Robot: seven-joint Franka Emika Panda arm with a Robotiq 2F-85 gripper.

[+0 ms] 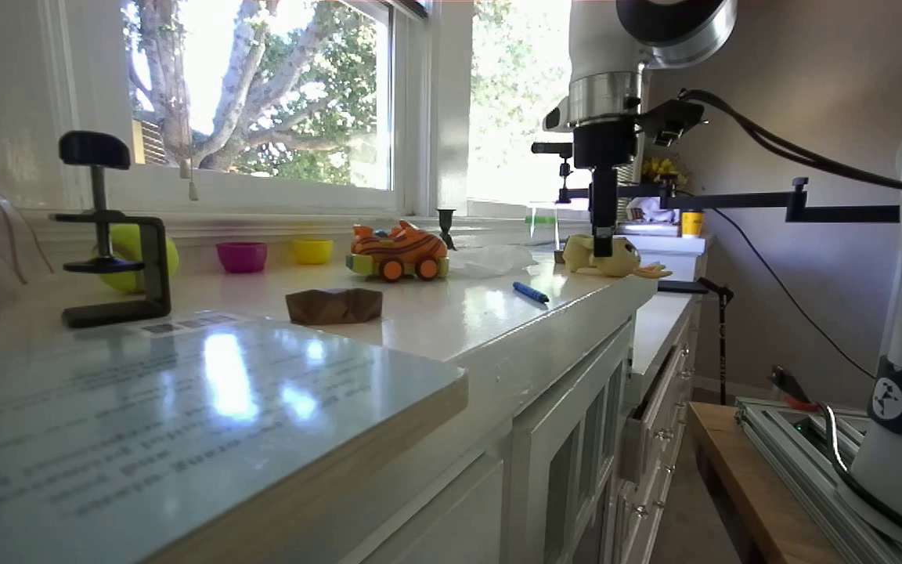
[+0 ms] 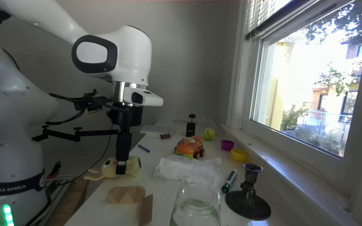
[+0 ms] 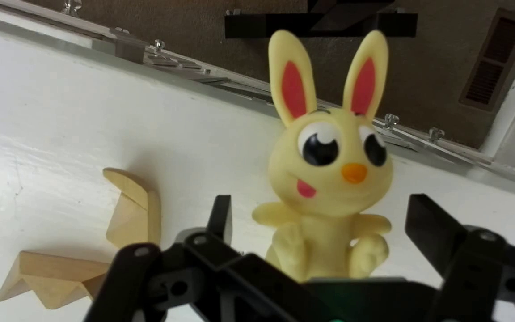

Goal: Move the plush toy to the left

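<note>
Two fingers of the gripper stand wide apart, one to each side of the yellow rabbit toy, with a gap showing both ways, so as far as I can see nothing is held. The toy lies on its back on the white counter, ears poking past the room-side edge. That edge worries me most: should one finger meet its side first on closing, it could shove or spin the rabbit, and a shove toward the ears might tip it off. If they pinch only the stubby arms, I'd expect it to slip out on the lift. Whether the tips touch the counter I can't tell; going lower might press them into it. And should left mean the robot's own, a low carry could knock the blue marker lying that way.
</note>
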